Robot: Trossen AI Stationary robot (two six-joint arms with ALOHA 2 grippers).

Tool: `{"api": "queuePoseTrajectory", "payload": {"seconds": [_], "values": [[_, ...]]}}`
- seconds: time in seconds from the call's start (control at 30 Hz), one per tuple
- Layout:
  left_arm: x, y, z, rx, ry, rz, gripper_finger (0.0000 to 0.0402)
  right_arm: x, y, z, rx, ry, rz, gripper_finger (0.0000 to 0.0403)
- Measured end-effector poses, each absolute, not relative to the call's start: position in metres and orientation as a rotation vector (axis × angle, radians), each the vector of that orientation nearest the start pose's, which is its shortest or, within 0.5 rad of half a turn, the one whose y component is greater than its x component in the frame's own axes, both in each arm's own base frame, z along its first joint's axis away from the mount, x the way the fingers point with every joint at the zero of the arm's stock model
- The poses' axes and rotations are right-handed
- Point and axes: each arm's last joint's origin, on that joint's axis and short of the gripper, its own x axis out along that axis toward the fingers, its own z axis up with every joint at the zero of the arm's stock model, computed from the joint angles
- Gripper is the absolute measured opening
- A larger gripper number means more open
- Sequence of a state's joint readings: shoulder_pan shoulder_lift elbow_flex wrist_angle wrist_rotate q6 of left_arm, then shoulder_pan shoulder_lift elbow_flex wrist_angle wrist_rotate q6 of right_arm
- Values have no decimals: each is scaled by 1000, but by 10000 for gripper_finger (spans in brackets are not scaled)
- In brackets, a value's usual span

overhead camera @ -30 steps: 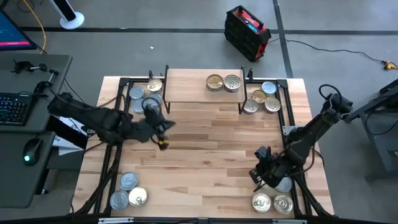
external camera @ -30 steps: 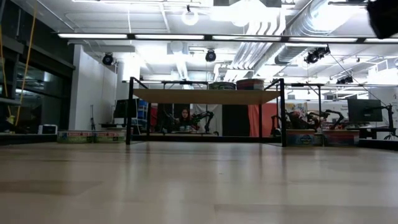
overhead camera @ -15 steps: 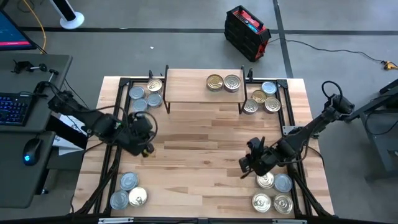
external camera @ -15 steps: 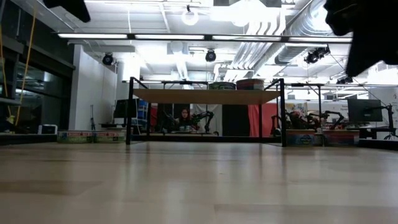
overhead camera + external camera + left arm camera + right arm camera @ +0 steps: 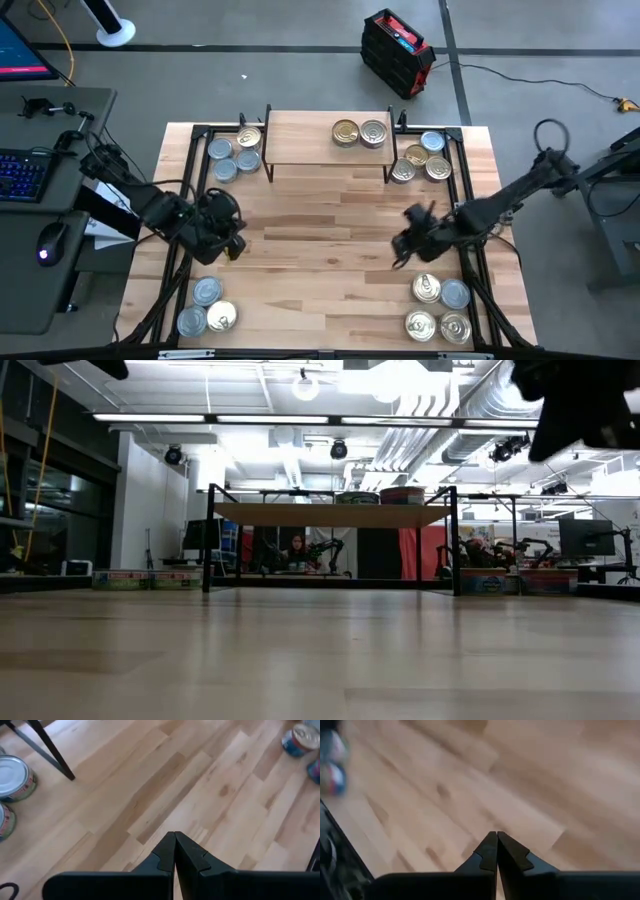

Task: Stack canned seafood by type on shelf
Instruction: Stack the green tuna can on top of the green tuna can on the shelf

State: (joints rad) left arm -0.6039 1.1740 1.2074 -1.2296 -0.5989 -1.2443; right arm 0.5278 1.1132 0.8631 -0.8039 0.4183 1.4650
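Overhead, tins (image 5: 437, 307) near closed, empty right claw (image 5: 398, 251).

Two upright tins (image 5: 359, 133) sat side by side on the light wood shelf (image 5: 305, 138); other tins (image 5: 234, 155) clustered at desk corners.

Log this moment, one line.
left gripper: shut, empty, over table left | right gripper: shut, empty, over table right | shelf: two tins

We saw a grey floor (image 5: 300, 25) around the wooden table (image 5: 330, 215), a red-and-black case (image 5: 397, 52) beyond it, a desk with keyboard (image 5: 22, 172) beside it, and ceiling strip lights (image 5: 210, 418) overhead.
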Motion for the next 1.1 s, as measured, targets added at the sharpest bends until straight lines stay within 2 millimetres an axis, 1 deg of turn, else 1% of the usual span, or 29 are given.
{"api": "queuePoseTrajectory", "payload": {"seconds": [0.1,0.17,0.23,0.33,0.47,0.7,0.8,0.87,0.97,1.03,1.1], "values": [[172,-92,331,-474,765,598,0,154,72,276,904,629,-634,0],[174,-89,331,-474,742,625,0,139,56,287,918,487,-712,0],[176,-85,331,-480,725,648,0,129,42,295,917,348,-778,0],[180,-81,332,-495,699,674,0,121,25,303,897,195,-861,0],[183,-75,333,-514,679,705,0,120,13,308,847,137,-923,0],[187,-74,334,-547,651,702,0,125,4,307,804,193,-949,0],[187,-73,334,-545,652,704,0,122,-4,302,809,202,-1054,0],[188,-72,334,-542,645,712,0,121,-13,293,826,200,-1150,0],[189,-70,334,-545,639,727,0,125,-26,271,852,252,-1265,0],[189,-68,334,-549,637,736,0,128,-37,250,902,282,-1328,0],[190,-67,334,-554,641,738,0,131,-49,229,968,289,-1355,0]]}}
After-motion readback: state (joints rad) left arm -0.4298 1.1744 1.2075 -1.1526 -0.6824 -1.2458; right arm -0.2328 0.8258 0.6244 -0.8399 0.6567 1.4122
